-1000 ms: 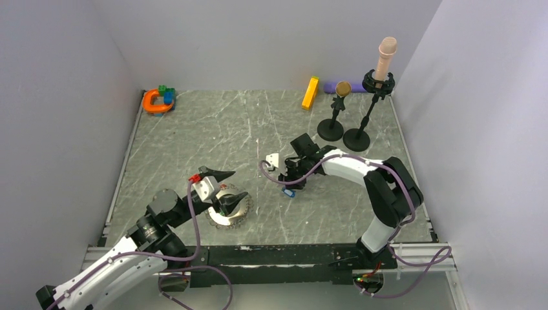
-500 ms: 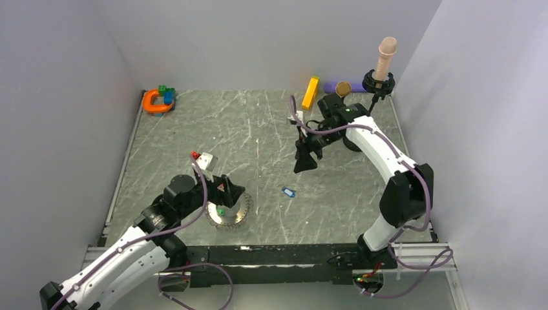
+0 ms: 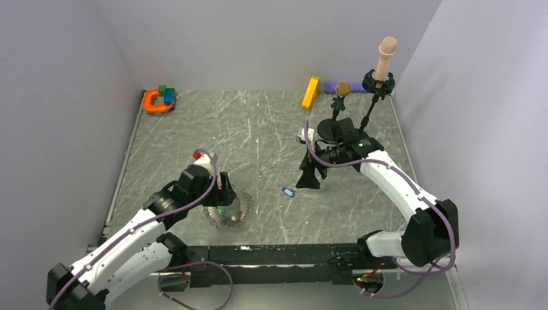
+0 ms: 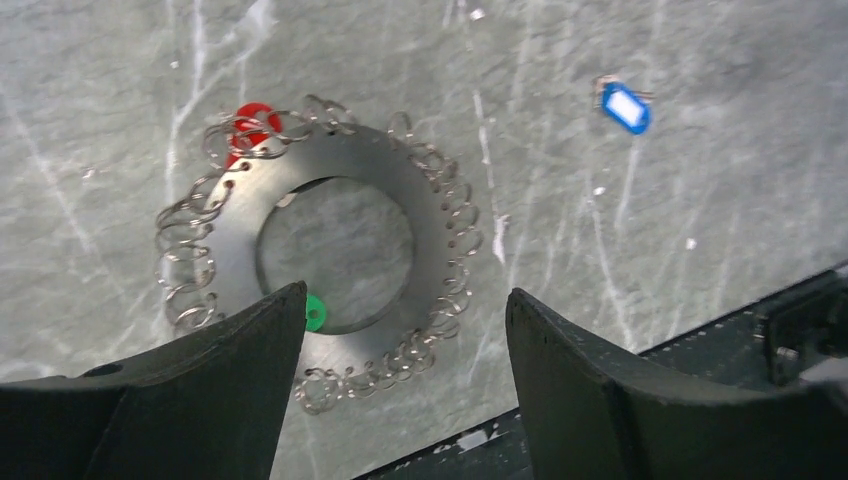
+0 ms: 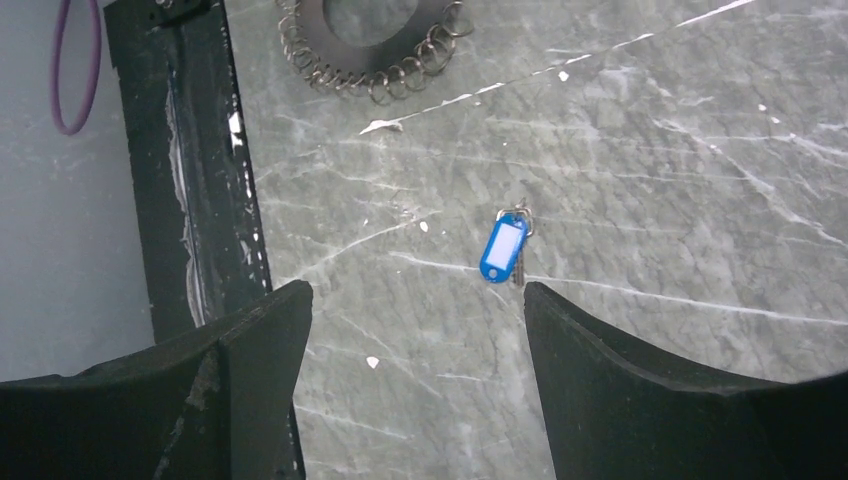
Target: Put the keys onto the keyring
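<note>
Blue key btwn keyring & R hand, 2 stands behind.

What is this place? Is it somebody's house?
Probably a robot lab booth, not a house: plain walls box in a marbled table, robot arms are bolted at its edge, and microphones stand behind.

The left gripper hangs directly above the keyring, pointing down, jaws spread wide. The right gripper points down well to the keyring's right, jaws likewise spread.
</note>
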Motion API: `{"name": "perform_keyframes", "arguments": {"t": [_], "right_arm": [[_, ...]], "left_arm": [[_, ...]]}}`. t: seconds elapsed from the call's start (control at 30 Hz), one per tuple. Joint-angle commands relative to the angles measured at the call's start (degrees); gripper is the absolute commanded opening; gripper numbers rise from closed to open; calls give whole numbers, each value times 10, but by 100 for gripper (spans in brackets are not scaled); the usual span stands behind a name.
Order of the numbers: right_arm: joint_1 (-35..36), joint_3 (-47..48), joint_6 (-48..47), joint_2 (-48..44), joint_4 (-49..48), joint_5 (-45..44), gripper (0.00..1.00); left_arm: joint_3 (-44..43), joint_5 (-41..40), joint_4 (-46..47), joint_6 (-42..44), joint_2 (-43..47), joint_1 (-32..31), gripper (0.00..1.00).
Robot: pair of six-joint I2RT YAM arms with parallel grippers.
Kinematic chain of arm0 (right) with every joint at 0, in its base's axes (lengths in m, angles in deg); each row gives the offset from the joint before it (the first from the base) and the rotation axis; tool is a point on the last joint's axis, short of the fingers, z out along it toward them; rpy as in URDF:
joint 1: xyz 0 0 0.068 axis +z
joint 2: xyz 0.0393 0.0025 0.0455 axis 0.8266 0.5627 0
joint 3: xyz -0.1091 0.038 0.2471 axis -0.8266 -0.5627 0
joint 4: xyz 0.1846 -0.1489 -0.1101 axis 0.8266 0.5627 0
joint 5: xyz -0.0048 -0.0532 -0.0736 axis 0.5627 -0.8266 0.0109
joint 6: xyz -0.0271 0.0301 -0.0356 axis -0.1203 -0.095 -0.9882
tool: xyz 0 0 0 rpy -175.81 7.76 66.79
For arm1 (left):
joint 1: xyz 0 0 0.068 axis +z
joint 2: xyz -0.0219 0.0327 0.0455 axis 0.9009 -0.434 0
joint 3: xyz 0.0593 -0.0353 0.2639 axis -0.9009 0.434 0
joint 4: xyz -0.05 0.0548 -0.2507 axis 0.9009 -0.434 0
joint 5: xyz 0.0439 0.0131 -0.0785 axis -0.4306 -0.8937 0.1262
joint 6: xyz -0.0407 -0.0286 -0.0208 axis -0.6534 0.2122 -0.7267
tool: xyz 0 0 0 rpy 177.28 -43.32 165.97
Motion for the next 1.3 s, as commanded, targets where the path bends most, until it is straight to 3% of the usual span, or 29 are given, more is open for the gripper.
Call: {"name": "perform_keyframes", "arguments": {"t": [0.0, 0.1, 0.17, 0.3, 0.37, 0.5, 0.67, 0.9, 1.03, 1.17, 1.27], "right_arm": [[0, -49, -26, -42, -53, 72, 82], [5, -52, -23, -42, -64, 69, 81], [11, -51, -7, -44, -83, 56, 80], [30, -52, -1, -41, -93, 55, 80], [30, -60, -3, -44, -96, 57, 80], [30, -71, -4, -47, -97, 66, 80], [31, -73, -13, -44, -89, 70, 80], [31, -72, -23, -40, -80, 80, 80], [31, -74, -25, -37, -78, 85, 80], [31, -71, -26, -31, -77, 90, 80], [32, -69, -29, -26, -75, 93, 80]], "left_arm": [[-82, -53, -77, 44, -67, 3, 77], [-126, -70, -92, 73, -101, 10, 77], [-130, -38, -71, 70, -116, 15, 72], [-56, 86, 50, 1, -137, 14, 58], [-27, 110, 93, -47, -157, 14, 57], [-5, 97, 129, -123, -198, 8, 55], [19, 61, 153, -148, -208, 6, 56], [55, 78, 239, -175, -255, 18, 55], [45, 54, 208, -142, -219, 20, 52], [-49, -42, 52, -50, -178, 21, 51], [-108, -72, -29, -10, -210, 35, 48]]}}
